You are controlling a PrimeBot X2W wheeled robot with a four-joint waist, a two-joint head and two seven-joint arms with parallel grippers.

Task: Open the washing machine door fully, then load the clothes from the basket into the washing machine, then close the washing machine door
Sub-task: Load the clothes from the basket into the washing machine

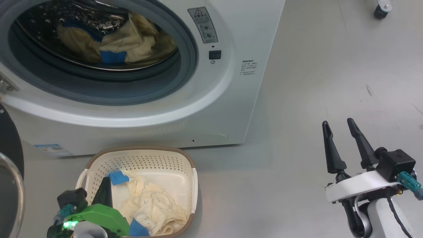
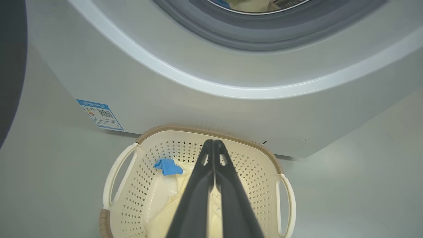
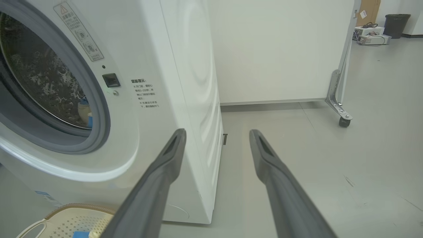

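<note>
Grey floor (image 1: 314,82): basket (image 1: 138,150), washing machine (image 1: 211,109)

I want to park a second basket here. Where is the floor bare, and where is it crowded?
Bare floor lies right of the washing machine and basket, up to the right gripper. Crowded: the basket's left, hemmed by the washing machine door and the left gripper above the clothes.

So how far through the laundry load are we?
Done: door is open, some clothes lie in the drum. In hand: left gripper, shut, is over the basket. Left: the garment in the basket, then closing the door. Right gripper open, aside.
</note>
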